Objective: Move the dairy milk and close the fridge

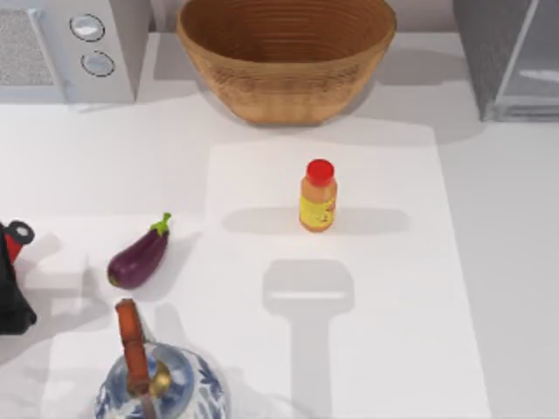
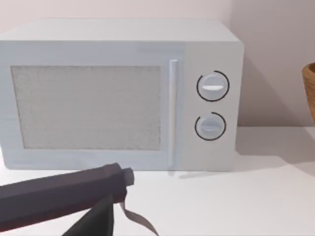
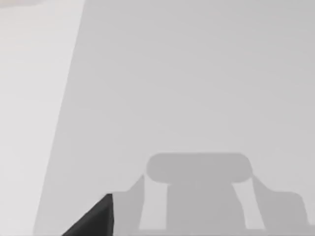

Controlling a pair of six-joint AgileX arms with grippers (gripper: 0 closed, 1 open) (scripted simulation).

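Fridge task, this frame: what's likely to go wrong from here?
1. The bottle stands upright mid-table, just beyond the shadow cast there. A low sweep by the right gripper toward the fridge at the far right might topple it.
2. The left arm sits at the table's left edge beside the eggplant and teapot; moving out may nudge them.

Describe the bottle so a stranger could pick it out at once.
Start from the big woven basket at the table's far edge and come toward the near side. The bottle stands upright alone there, orange-yellow with a red cap, unlike the purple eggplant lying to its left.
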